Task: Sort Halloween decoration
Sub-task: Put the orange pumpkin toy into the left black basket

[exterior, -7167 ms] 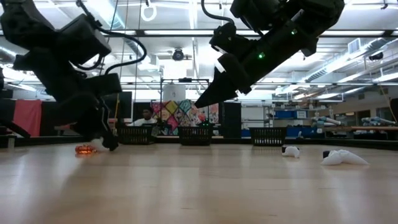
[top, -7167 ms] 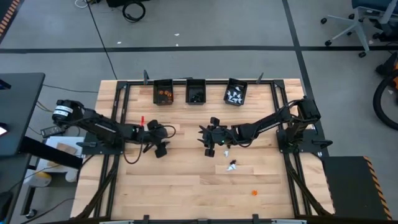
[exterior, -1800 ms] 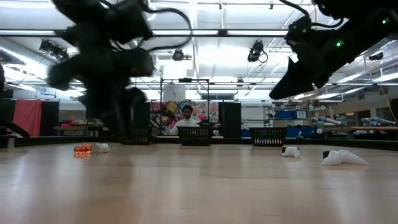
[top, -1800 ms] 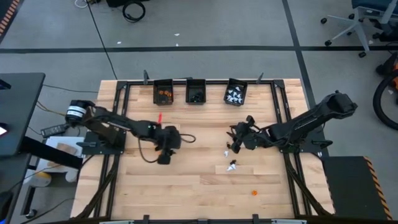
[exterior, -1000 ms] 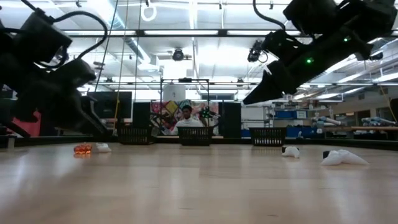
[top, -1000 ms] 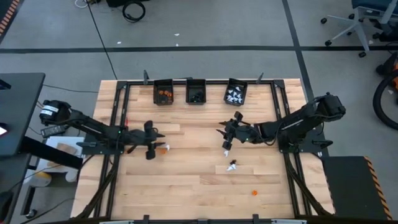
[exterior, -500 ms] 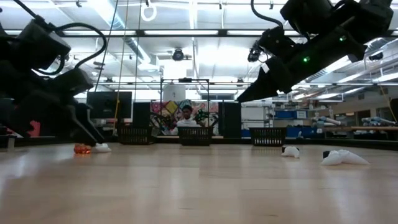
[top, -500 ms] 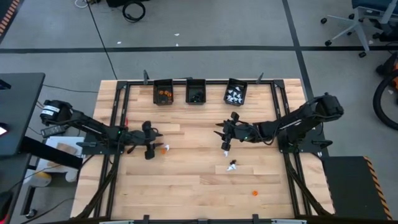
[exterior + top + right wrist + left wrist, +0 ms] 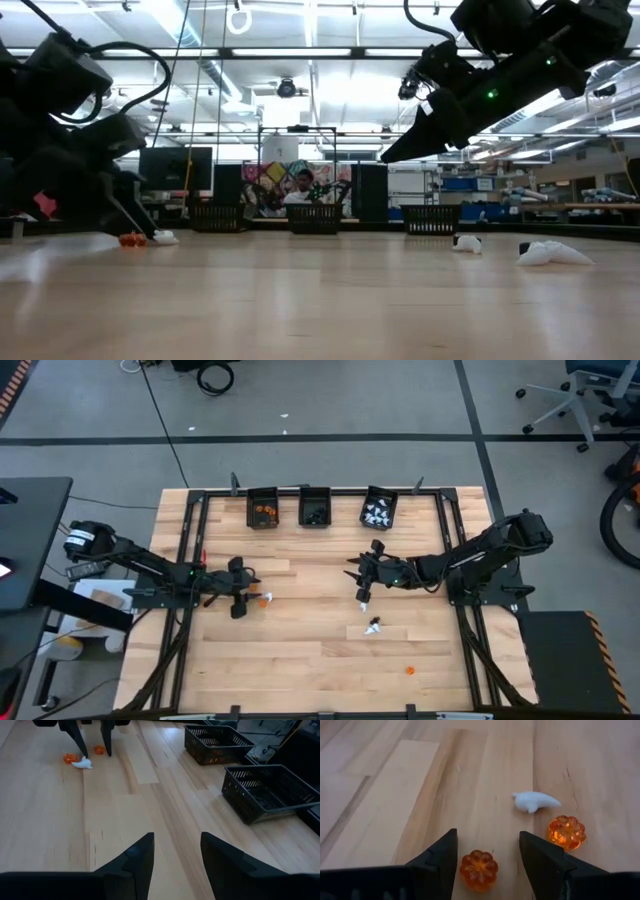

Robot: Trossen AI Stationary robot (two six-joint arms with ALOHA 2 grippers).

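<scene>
Left gripper (image 9: 487, 851) spread low over orange pumpkin trinket (image 9: 478, 869), white ghost trinket (image 9: 536, 801) just beyond, right gripper (image 9: 177, 851) spread, empty, above mid-table.

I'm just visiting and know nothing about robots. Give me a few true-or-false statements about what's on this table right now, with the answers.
1. The left gripper has its jaws open on either side of an orange pumpkin trinket. True.
2. That pumpkin is lifted off the table. False: it lies on the wood, not gripped.
3. A white trinket lies beside a second orange pumpkin. True.
4. The right gripper holds a white trinket. False: nothing shows between its open jaws.
5. Three black bins stand along the table's far edge. True.
6. All trinkets are already in the bins. False: several lie loose on the table.
</scene>
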